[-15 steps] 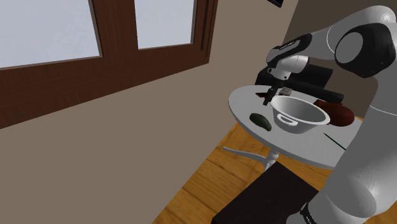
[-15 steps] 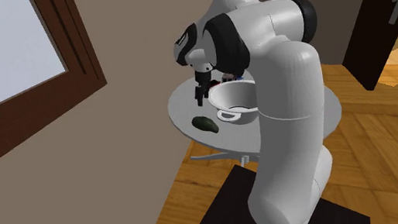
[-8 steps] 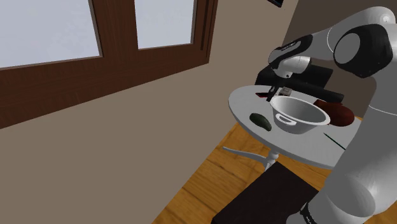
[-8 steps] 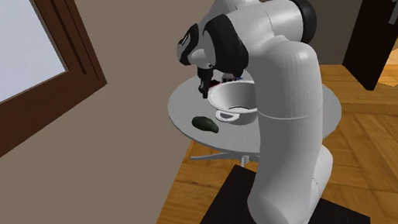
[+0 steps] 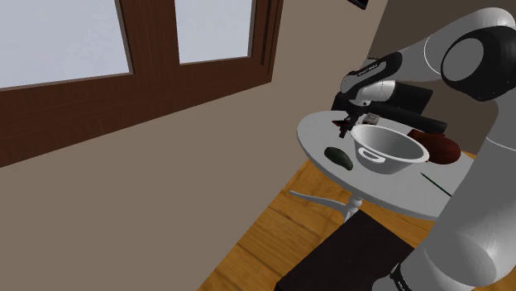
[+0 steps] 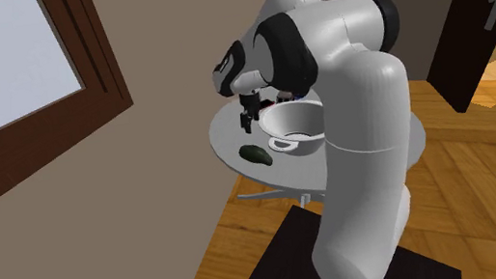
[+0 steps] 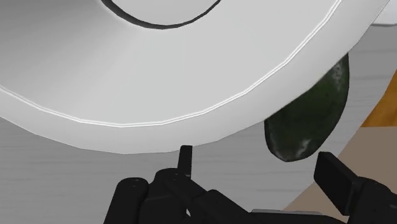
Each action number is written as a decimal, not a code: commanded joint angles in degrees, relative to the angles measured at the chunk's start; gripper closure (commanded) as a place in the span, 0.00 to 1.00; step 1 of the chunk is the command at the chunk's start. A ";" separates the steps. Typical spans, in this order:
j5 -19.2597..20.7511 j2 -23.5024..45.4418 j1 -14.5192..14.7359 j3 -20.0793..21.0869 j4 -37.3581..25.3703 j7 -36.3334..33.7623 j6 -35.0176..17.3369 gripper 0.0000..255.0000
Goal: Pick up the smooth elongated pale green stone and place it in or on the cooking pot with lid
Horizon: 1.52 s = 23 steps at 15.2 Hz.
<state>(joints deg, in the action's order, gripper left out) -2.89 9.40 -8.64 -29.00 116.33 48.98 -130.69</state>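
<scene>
The stone (image 5: 337,157) is a dark green elongated lump lying on the round white table (image 5: 318,132), just beside the pot (image 5: 387,149), a white bowl-shaped vessel with a dark ring inside. My black gripper (image 5: 346,126) hangs low over the table beside the pot's rim, a little beyond the stone. From the second exterior view the gripper (image 6: 247,119) sits above the stone (image 6: 255,153) and next to the pot (image 6: 293,126). In the wrist view the gripper (image 7: 261,168) is open, its fingers apart and touching nothing. The pot's wall (image 7: 191,76) looms close ahead, and the stone (image 7: 308,114) pokes out from behind it.
A dark red-brown object (image 5: 438,147) and a black box (image 5: 409,97) lie behind the pot. The table stands on a thin pedestal (image 5: 351,202) over wooden floor. A wall with a wood-framed window (image 5: 165,50) runs past the table's left side. My black stand (image 5: 347,256) is below.
The hand has swung down and towards the shoulder view's left, nearer the stone. The stone and the pot have stayed where they were.
</scene>
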 commanded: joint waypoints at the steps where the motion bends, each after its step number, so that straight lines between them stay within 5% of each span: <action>1: 5.61 -0.31 3.06 0.10 3.53 -8.26 -2.22 0.00; 5: 15.37 1.00 8.44 0.39 7.35 -24.05 -3.53 0.00; 13: 13.77 5.52 7.21 0.58 8.58 -23.16 -9.03 0.00; 21: 13.78 5.51 7.20 0.59 8.58 -23.17 -9.02 0.00; 22: 13.78 5.51 7.20 0.59 8.58 -23.17 -9.02 1.00; 23: 13.78 5.51 7.20 0.59 8.58 -23.17 -9.02 1.00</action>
<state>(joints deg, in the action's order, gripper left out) 10.90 14.90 -1.45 -28.42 124.87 25.81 -139.73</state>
